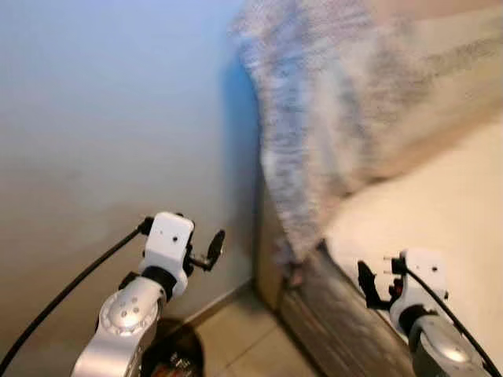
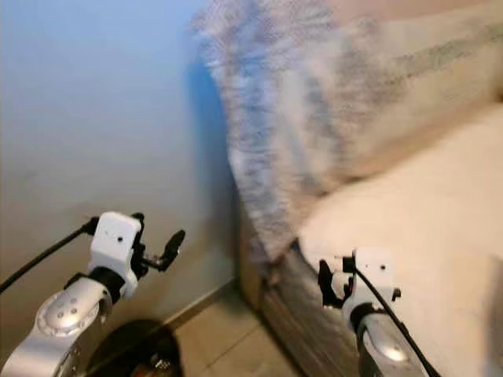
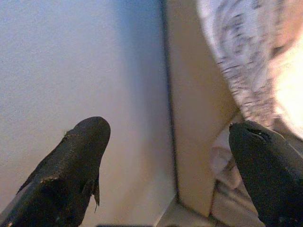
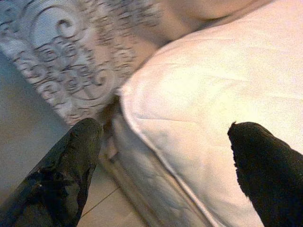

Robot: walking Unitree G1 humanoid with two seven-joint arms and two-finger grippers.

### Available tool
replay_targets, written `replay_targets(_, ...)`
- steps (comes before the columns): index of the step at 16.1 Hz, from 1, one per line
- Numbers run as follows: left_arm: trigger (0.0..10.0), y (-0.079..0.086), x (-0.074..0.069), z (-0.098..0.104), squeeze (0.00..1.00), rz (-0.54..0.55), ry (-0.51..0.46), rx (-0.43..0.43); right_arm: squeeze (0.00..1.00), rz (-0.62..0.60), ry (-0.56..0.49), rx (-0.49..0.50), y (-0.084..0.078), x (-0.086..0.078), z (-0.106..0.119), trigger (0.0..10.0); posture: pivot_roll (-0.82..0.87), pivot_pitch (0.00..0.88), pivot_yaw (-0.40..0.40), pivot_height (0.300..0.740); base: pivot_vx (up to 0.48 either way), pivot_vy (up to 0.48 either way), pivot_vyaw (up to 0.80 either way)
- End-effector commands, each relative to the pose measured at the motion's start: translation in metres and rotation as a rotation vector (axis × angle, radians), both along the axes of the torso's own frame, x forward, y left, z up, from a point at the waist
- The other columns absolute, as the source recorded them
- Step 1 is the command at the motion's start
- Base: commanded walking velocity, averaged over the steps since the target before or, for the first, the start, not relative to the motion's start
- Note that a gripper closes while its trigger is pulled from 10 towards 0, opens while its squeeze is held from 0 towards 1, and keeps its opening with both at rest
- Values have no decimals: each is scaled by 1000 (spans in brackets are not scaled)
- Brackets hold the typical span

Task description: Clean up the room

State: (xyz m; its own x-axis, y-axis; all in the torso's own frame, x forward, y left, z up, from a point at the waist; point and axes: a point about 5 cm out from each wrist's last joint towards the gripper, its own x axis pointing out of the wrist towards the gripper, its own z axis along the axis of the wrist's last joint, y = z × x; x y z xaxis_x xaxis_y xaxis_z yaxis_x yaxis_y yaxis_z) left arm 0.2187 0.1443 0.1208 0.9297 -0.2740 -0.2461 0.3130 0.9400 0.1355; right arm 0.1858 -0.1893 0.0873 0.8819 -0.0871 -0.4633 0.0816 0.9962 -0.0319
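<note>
Both jaws spread, patterned blanket well ahead, untouched.

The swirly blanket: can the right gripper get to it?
Probably yes. The right gripper is open, hovering at the mattress corner, and the blanket hangs just ahead of it with nothing between them.

no readable text, label or sign anywhere
</note>
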Motion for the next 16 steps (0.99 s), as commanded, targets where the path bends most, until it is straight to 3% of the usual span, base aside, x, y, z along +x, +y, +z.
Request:
replay_targets(1,10000,5,1,-3,0,16,12,20,0,-6,7,12,3,0,1,10000,-46,0,33,740,0,-480,-800)
replay_targets(8,10000,8,7,0,0,25,-9,19,0,-12,2,16,3,4,3,10000,-51,0,43,740,0,-464,-800)
replay_targets(11,10000,17,11,4,0,113,-32,-13,0,-4,-12,9,4,9,7,10000,-50,0,42,740,0,0,-800)
replay_targets(16,10000,21,15,6,0,141,-39,-64,0,43,-40,-27,5,24,12,10000,-56,0,39,740,174,0,-796)
